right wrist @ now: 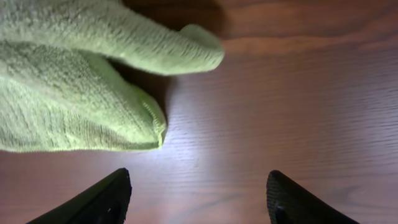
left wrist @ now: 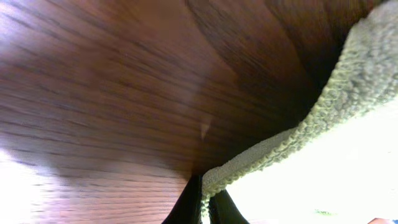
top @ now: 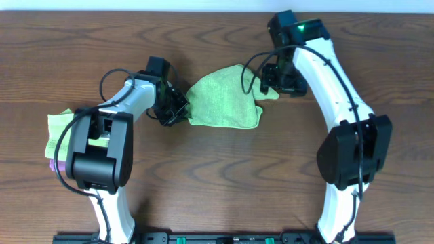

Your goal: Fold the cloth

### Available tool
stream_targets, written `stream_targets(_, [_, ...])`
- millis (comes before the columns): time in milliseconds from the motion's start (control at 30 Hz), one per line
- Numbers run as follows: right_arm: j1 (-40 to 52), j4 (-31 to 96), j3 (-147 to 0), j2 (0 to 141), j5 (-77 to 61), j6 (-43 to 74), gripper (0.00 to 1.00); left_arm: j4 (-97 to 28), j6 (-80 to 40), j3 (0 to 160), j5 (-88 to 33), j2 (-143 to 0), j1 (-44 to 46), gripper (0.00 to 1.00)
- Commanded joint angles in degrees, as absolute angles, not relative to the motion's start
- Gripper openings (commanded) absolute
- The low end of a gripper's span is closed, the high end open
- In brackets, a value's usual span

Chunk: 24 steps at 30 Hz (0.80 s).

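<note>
The light-green terry cloth (top: 224, 102) lies bunched in a rough triangle on the dark brown wooden table (top: 217, 190). The left gripper (top: 175, 110) is at its left edge, its jaws nearly closed and pinching the hem (the wrist view shows that edge raised off the wood). The right gripper (top: 277, 83) stands at the cloth's upper right corner with its fingers (right wrist: 93, 199) spread wide and empty; bare wood lies below and right of the cloth, and a second folded green cloth (top: 57, 132) lies well to its left.
</note>
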<state>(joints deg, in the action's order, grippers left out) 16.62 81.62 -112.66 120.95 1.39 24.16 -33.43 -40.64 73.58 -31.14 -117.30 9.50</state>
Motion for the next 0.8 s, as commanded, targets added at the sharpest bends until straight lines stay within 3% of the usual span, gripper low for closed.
stream_targets(0, [17.96,82.94,-113.30,119.15,0.99,24.97,0.71,-34.41,-37.80,72.42,-28.27,-117.19,7.62,0.06])
stream_targets(200, [18.11,82.91,-106.41,119.15,0.95,26.17,0.70,-35.35,-36.36,72.42,-28.16,-117.19,5.50,0.06])
stream_targets(767, [18.74,64.58,-92.99,119.15,-10.44,26.11,0.70,-36.27,-34.85,72.42,-28.14,-117.19,5.15,0.06])
